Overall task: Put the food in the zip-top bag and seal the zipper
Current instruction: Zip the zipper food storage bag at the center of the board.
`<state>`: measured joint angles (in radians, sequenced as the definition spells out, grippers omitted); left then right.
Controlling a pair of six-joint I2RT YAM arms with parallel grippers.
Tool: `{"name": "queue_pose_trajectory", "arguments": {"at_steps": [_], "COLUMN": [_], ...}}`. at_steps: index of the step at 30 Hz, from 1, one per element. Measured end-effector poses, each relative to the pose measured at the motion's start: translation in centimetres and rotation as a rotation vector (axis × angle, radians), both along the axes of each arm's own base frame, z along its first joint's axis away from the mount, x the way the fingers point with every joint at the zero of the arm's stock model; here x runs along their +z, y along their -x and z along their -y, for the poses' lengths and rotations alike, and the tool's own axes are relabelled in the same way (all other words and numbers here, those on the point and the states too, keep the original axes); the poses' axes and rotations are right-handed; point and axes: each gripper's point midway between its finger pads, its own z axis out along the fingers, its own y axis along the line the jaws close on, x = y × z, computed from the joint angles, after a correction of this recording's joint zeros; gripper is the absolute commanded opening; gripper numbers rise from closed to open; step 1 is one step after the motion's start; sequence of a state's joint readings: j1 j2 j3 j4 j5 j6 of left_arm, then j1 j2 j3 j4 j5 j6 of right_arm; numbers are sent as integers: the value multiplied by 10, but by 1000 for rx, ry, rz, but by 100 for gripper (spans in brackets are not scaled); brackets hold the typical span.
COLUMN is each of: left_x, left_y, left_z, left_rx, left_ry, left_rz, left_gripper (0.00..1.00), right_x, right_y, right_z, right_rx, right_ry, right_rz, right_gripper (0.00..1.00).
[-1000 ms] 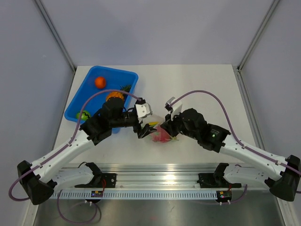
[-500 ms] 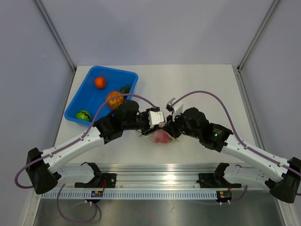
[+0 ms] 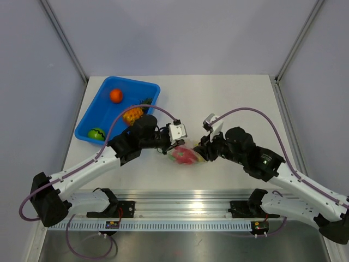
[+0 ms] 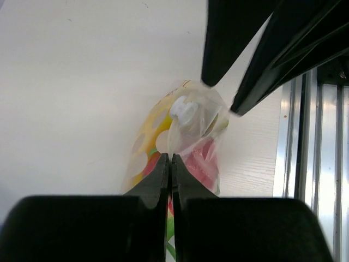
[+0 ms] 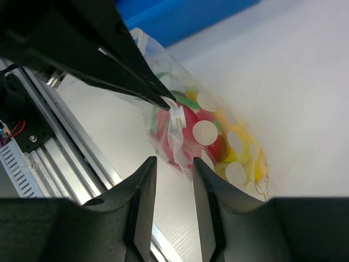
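Note:
The zip-top bag (image 3: 185, 156) is held up crumpled over the table between the arms, clear film printed with white dots and yellow. Pink-red and yellow food (image 5: 191, 128) shows through it. My left gripper (image 3: 170, 150) is shut on the bag's bunched edge (image 4: 182, 112); its black fingertips (image 5: 165, 101) pinch a white fold of film. My right gripper (image 5: 173, 164) stands open just short of the bag, nothing between its fingers (image 4: 229, 49). I cannot make out the zipper in the crumpled film.
A blue bin (image 3: 92, 117) stands at the back left holding an orange (image 3: 115, 95), a pineapple (image 3: 132, 114) and a green melon (image 3: 96, 133). The metal rail (image 3: 180, 199) runs along the near table edge, close to the bag.
My left arm moved down a little at the bag and shut on its edge. My right gripper opened, let go of the bag and drew back to the right.

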<state>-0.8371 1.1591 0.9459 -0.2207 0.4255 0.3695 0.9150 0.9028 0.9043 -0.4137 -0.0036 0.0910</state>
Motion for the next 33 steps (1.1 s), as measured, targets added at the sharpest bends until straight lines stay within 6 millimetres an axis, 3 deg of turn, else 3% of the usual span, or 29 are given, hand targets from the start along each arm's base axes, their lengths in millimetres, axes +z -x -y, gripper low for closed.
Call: {"name": "queue_pose_trajectory", "arguments": {"at_steps": [6,9,12,18,25,33], "left_x": [3,7,10,12,13,12], "left_y": [-1,2,4,4,6,8], "left_z": [-6,-6,-5,-4,-4,-6], "left_rx": [16,9,3,1,-7,-11], "left_ry": [56,76,91,104,108,112], "left_rz": [-41,-51,-59,-70,-76,-75], "left_gripper": [0,0,0,0,0,0], "right_x": [33,41,32,-6,1,2], "right_y": [10,10,5,-3,-8,-14], "right_z": [27,30,18,-4,-12,-11], "right_rx": [12,26,54,111,132,128], "right_ry": [-68,-70,-26,74,59,83], "right_rz": [191,237,214,134,177,218], "right_gripper": [44,48,48,44,39,43]}}
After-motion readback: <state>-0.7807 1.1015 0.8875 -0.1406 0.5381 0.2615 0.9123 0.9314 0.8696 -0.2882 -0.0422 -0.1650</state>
